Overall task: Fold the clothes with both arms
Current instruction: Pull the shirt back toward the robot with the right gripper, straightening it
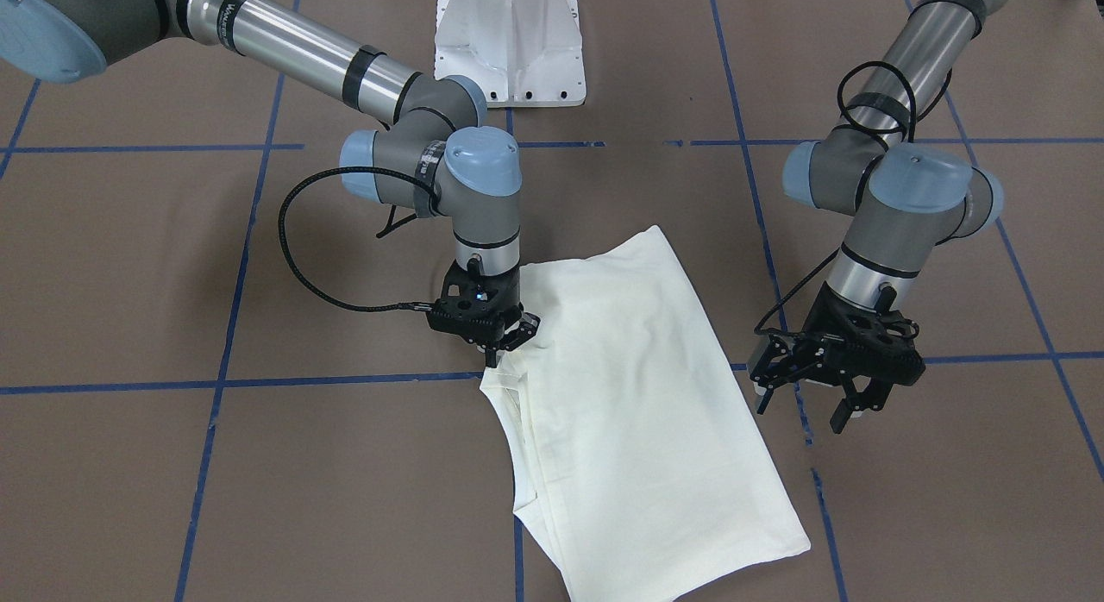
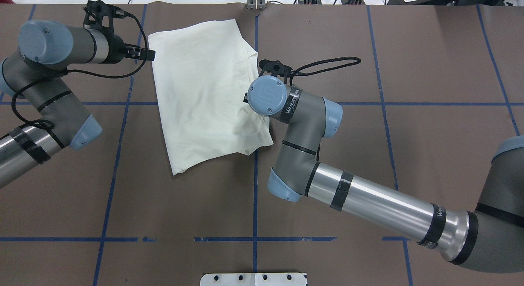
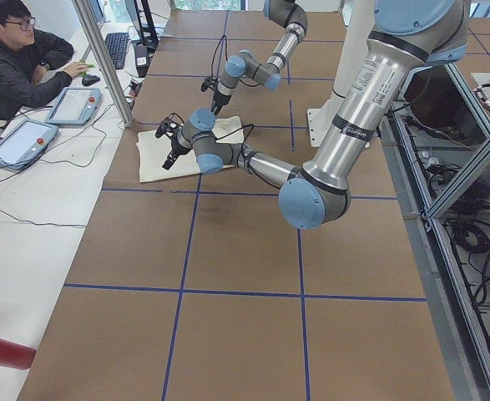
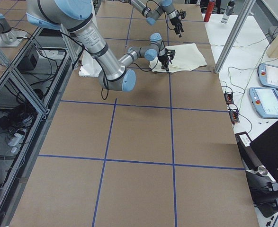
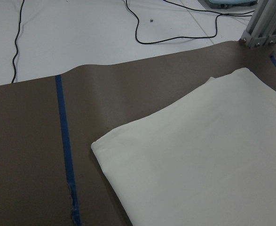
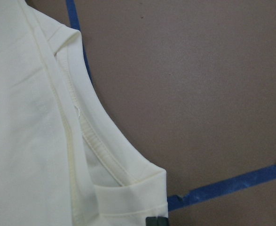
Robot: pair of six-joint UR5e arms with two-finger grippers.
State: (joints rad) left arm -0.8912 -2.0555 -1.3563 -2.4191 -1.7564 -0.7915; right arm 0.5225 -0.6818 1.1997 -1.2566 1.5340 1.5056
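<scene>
From the front, jaws of the right arm [image 1: 487,227] pinched the cream shirt [image 1: 638,412] at 9 o'clock; jaws of the left arm [image 1: 897,231] hung wide at 3 o'clock.

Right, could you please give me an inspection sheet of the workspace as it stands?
Surface: brown table covering with blue tape grid.
Job's things: cream T-shirt folded, plain side up, lying across tape lines.
Clutter: nothing seen on the table.
Grippers: right gripper shut on the T-shirt's edge by the collar; left gripper open, over bare table beside the T-shirt, not touching it.
Cables: black cable loops from the right wrist, off the cloth; another coils round the left arm.
Surroundings: white pedestal base; person seated at a side desk with two pendants.
</scene>
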